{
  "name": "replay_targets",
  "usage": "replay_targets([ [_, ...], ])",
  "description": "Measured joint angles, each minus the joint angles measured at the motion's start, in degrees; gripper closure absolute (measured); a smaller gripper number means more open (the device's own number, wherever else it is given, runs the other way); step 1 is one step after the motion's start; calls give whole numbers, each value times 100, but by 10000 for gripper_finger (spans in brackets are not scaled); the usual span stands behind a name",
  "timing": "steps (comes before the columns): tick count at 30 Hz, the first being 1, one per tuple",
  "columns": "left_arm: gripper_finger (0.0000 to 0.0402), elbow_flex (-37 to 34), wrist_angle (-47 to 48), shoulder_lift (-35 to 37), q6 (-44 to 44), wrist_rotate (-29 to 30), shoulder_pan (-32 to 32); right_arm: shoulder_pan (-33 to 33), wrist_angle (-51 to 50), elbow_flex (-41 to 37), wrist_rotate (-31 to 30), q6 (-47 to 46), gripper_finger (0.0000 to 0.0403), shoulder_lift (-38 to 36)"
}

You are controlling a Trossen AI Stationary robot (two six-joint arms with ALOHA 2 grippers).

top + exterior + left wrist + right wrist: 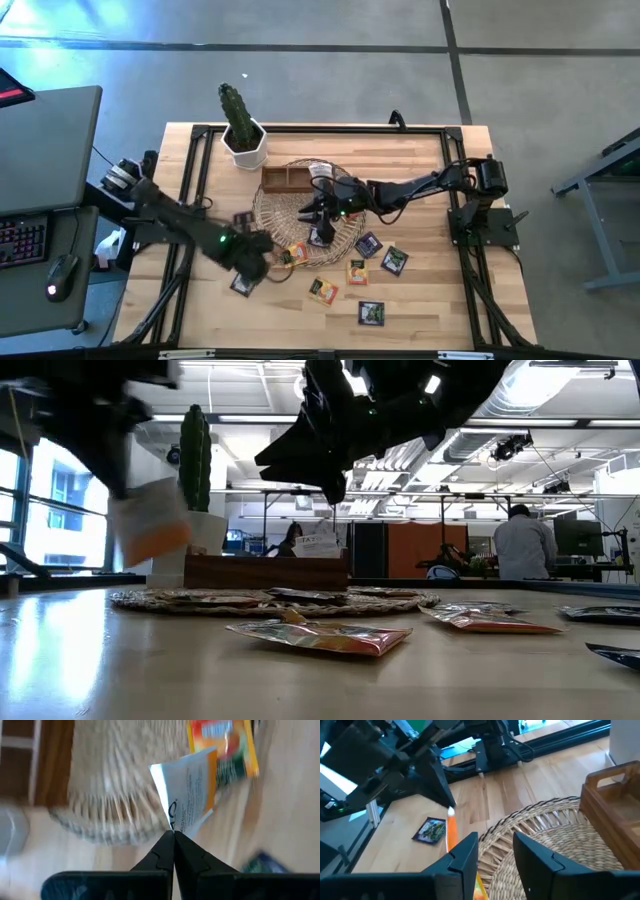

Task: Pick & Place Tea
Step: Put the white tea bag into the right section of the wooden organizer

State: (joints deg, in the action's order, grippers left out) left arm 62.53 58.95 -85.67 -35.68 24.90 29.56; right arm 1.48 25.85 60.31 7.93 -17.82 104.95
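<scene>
On the light wooden table, your left gripper is near the front left edge of the round woven wicker mat. Its two dark fingers are pressed tight together. They pinch one corner of a small flat orange-and-white paper tea sachet. The sachet is lifted off the table. In the low view you can see it hanging in the air, a bit blurry.

Your right gripper is over the wicker mat, close to its middle. Its fingers are apart and there is nothing between them. From its own camera you can see the other arm's fingers holding the orange-and-white sachet by its top, out past the mat's edge.

A brown wooden box with compartments sits at the back of the mat. A white pot with a green cactus stands just behind and left of the box.

More tea sachets lie flat around the front of the mat. A yellow-orange sachet and another yellow-orange sachet lie on the table. A dark purple-black sachet lies nearest the front edge. Two more dark sachets lie to the right of the mat. One dark sachet lies on the table close to your left gripper.
</scene>
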Motion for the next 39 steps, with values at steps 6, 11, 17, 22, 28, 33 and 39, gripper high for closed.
replay_targets([
  [6,401,3,-979,0,862,-56,-997,0,-70,0,-3,285,284,0],
  [11,401,3,-1334,0,1391,-181,-1487,11,-383,-4,-19,420,284,1],
  [17,401,3,-1528,0,1798,-187,-1647,110,-581,-4,-250,391,284,1],
  [22,401,3,-1934,0,2087,-183,-1644,170,-634,-4,-147,333,284,2],
  [28,401,3,-2193,2,2345,-176,-1646,190,-635,-4,28,432,284,2],
  [33,401,3,-2169,4,2347,-128,-1646,190,-632,-5,411,540,302,2],
  [39,401,3,-2172,7,2351,-23,-1646,190,-630,-4,445,545,379,1],
])
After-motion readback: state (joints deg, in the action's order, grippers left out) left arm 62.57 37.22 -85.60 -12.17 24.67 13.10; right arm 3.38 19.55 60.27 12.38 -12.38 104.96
